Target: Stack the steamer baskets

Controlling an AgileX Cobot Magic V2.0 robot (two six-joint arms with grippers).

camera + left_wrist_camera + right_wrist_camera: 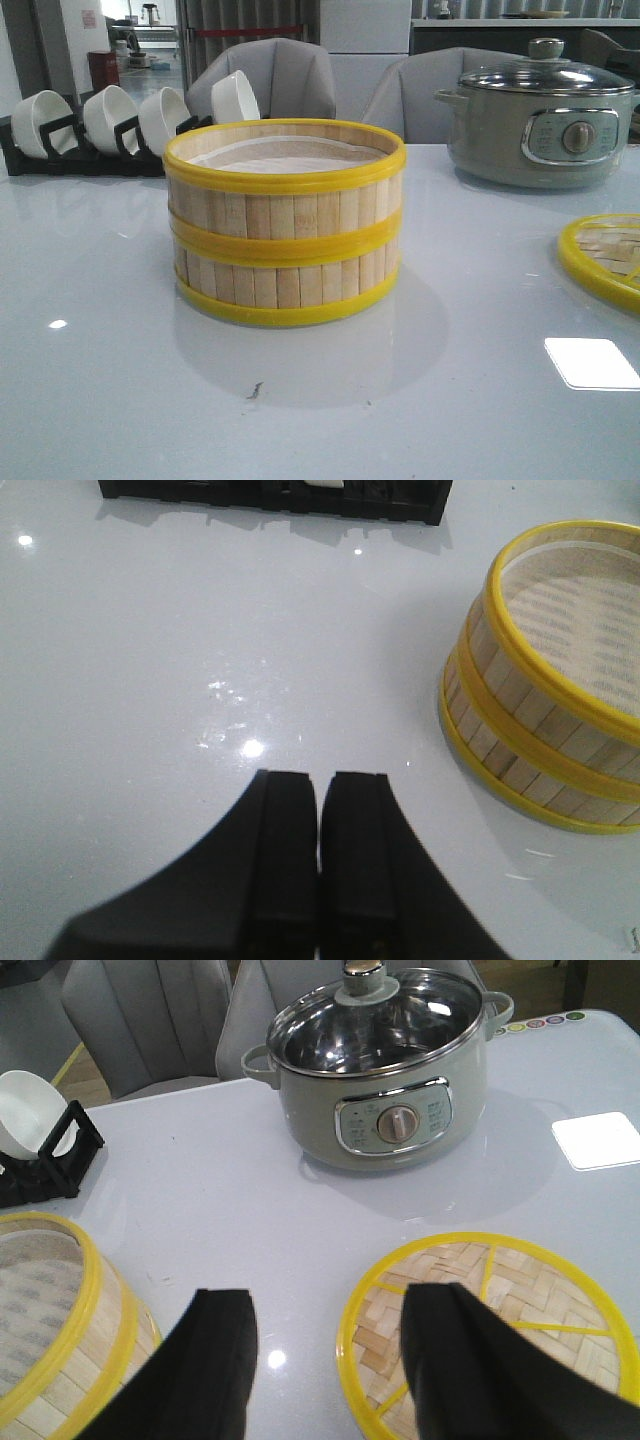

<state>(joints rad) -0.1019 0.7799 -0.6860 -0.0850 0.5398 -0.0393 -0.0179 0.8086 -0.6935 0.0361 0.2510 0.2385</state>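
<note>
I see the two steamer baskets (285, 222) stacked on the white table (100, 380), with the woven lid (605, 260) lying flat to their right, apart. My left gripper (318, 825) is closed and empty left of the stack; my right gripper (330, 1345) hangs spread wide, between stack and lid.

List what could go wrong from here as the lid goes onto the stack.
The woven lid lies flat on the glossy table, so the open right gripper may slide it instead of gripping its thin rim. The two stacked steamer baskets sit loose; an off-centre placement could shift the upper one.
</note>
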